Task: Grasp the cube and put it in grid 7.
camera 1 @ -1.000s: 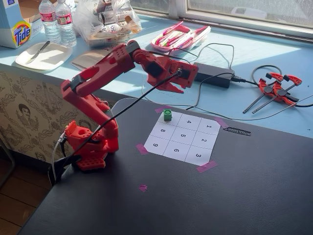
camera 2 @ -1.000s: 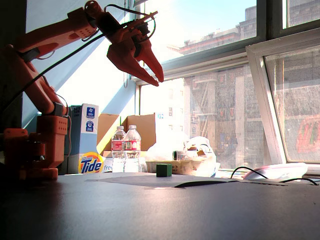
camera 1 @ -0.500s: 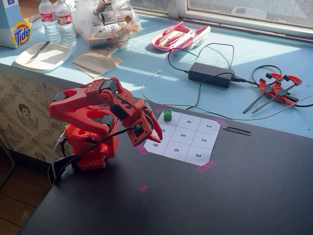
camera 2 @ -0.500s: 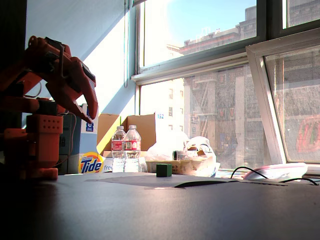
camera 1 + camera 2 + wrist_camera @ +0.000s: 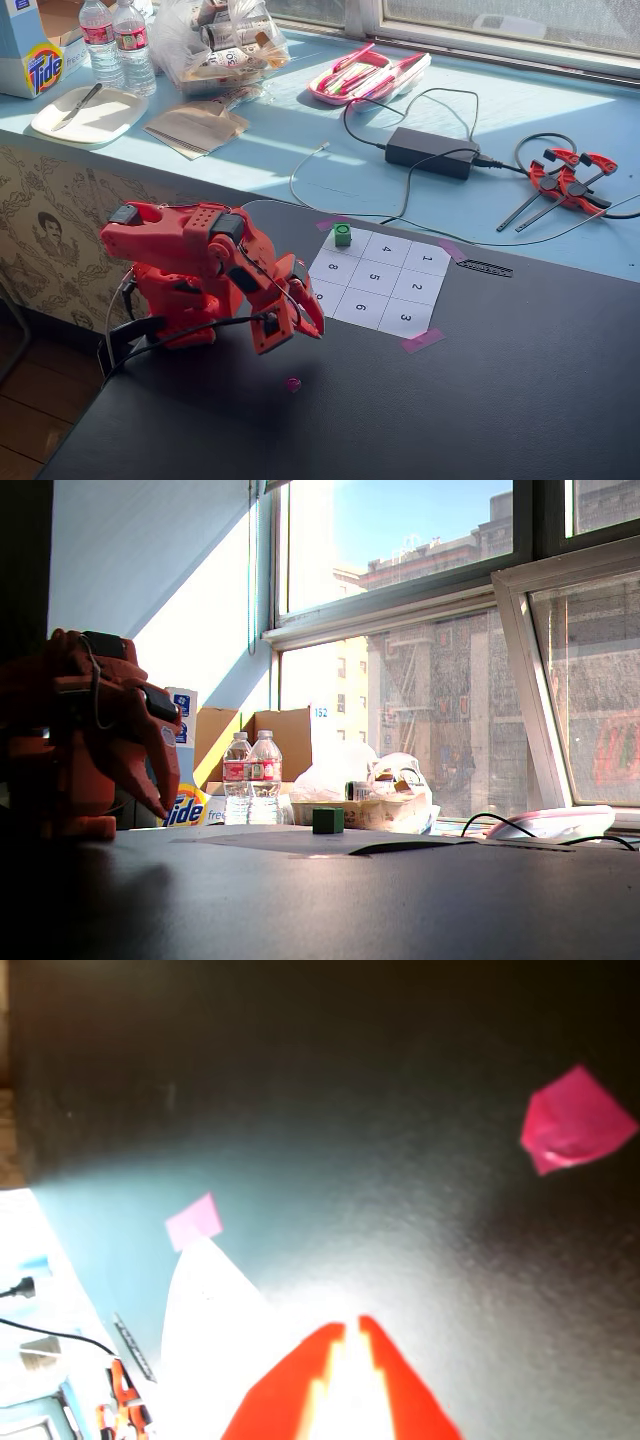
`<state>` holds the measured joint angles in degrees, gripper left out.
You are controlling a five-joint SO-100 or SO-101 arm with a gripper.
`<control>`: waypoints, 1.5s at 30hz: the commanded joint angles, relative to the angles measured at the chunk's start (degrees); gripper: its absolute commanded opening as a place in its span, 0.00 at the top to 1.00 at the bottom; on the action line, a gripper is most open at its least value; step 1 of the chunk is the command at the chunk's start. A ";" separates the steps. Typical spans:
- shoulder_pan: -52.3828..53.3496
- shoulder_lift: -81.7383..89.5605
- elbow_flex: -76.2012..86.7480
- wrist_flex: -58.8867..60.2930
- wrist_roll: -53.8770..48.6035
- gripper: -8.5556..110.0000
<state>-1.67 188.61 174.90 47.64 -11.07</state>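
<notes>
We see a matte black tabletop (image 5: 480, 380) with a faintly grainy surface, set against a pale blue sill beneath a sunlit window. On it lies a white paper sheet (image 5: 375, 280) ruled into nine numbered squares, its corners held by pink tape. The cube (image 5: 343, 235), small, bright green and hard-edged, sits in grid 7 (image 5: 347, 241), the sheet's far corner cell in a fixed view; in the low fixed view it (image 5: 327, 820) stands alone on the paper's edge. The red plastic arm (image 5: 185, 265) is folded low beside its base. Its hand (image 5: 300, 322) points down at bare tabletop near the sheet's corner, well apart from the cube. In the wrist view its pointed fingertips (image 5: 385, 1360) stand almost together with only a thin slit between, holding nothing. A crumpled pink tape scrap (image 5: 292, 383) lies nearby.
</notes>
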 commanded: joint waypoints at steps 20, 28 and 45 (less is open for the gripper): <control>-0.79 0.62 4.39 -2.72 0.70 0.93; -0.79 0.62 4.39 -2.72 0.70 0.93; -0.79 0.62 4.39 -2.72 0.70 0.93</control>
<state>-2.20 188.61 175.34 45.88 -10.11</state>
